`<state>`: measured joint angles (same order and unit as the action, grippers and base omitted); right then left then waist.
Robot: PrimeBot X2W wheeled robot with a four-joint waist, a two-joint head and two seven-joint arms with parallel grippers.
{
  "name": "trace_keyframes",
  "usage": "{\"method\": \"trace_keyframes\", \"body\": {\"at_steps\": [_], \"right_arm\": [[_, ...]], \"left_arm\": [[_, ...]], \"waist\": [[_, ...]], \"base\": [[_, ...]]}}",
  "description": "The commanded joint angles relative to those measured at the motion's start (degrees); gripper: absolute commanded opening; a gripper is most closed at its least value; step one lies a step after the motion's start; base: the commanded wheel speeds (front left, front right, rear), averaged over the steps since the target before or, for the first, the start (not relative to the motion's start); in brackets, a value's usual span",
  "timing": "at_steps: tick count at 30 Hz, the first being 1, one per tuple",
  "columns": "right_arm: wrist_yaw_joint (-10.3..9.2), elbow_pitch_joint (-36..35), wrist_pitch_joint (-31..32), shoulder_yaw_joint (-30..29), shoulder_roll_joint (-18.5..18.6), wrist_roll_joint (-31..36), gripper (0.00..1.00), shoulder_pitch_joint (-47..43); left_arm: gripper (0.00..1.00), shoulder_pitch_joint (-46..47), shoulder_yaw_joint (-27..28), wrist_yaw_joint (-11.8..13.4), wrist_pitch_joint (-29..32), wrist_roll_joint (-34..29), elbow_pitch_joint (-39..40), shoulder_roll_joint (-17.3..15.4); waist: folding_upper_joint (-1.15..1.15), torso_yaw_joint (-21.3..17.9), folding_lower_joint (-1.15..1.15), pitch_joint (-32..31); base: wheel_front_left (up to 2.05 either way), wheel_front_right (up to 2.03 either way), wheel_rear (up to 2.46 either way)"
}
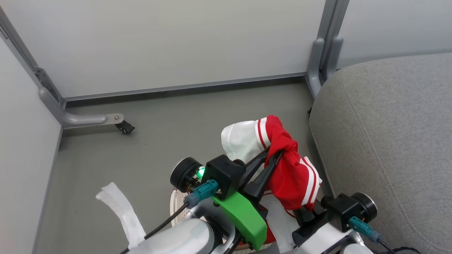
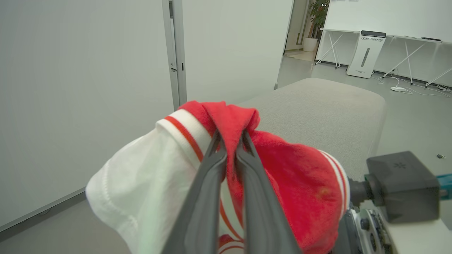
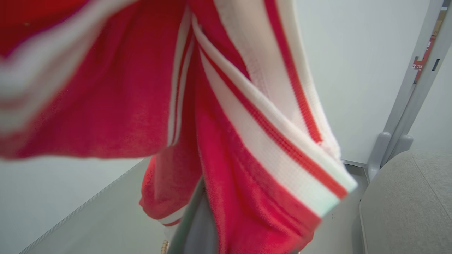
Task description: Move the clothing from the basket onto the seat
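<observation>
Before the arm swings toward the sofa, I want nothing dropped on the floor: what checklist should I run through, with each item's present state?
1. Grip: the left end effector pinches a red fold of the red-and-white striped soft fabric clothing: ok.
2. Clothing above the large grey upholstered seat: not ok, it hangs beside the seat's edge.
3. Landing spot: bare grey cushion shows to the right: ok.
4. Lower fabric clear of the cream-white perforated plastic basket: cannot tell, that part is hidden.
5. Right end effector open or shut: nearly shut.
</observation>
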<state>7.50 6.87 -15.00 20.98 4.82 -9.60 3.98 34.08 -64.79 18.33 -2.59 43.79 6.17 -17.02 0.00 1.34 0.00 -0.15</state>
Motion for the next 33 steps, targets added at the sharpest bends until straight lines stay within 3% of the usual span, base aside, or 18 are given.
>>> {"method": "trace_keyframes", "body": {"at_steps": [1, 7, 8, 9, 24, 33], "right_arm": [[-0.02, 0.1, -0.3, 0.2, 0.4, -0.6, 0.0, 0.0], [-0.02, 0.6, -0.3, 1.0, 0.9, -1.7, 0.0, -0.2], [-0.03, 0.6, -0.3, 0.9, 1.0, -1.7, 0.0, -0.3], [-0.02, 0.6, -0.3, 0.8, 1.0, -1.8, 0.0, -0.4], [-0.02, -0.9, -0.3, -0.6, 1.3, -1.1, 0.0, -2.0], [-0.02, -4.9, -0.3, -3.7, 0.7, -2.0, 0.0, -1.2]], "left_arm": [[0.0, 0.3, 0.2, 0.2, -0.1, 0.2, -0.3, -0.1], [0.0, 0.4, 0.2, 0.9, -0.2, -0.3, -1.0, -0.2], [0.43, 0.9, 0.1, 1.2, -0.5, -1.3, -1.2, -0.4], [1.0, 1.1, -0.1, 1.4, -0.7, -1.5, -1.4, -0.6], [1.0, 0.6, -0.2, 3.5, -2.5, -3.6, -3.2, -1.2], [1.0, -2.0, 0.5, 3.1, -8.4, -5.3, -4.6, -3.8]], "waist": [[0.0, 0.0, 0.0, 0.0], [0.0, -0.1, 0.0, 0.0], [0.0, -0.1, 0.0, -0.1], [0.0, -0.2, 0.0, -0.1], [0.0, -1.1, 0.0, -0.3], [0.0, -5.7, 0.0, 2.5]], "base": [[0.0, 0.0, 0.0], [0.0, 0.0, 0.0], [0.0, 0.0, 0.0], [0.0, 0.0, 0.0], [0.0, 0.0, 0.0], [0.0, 0.0, 0.0]]}}
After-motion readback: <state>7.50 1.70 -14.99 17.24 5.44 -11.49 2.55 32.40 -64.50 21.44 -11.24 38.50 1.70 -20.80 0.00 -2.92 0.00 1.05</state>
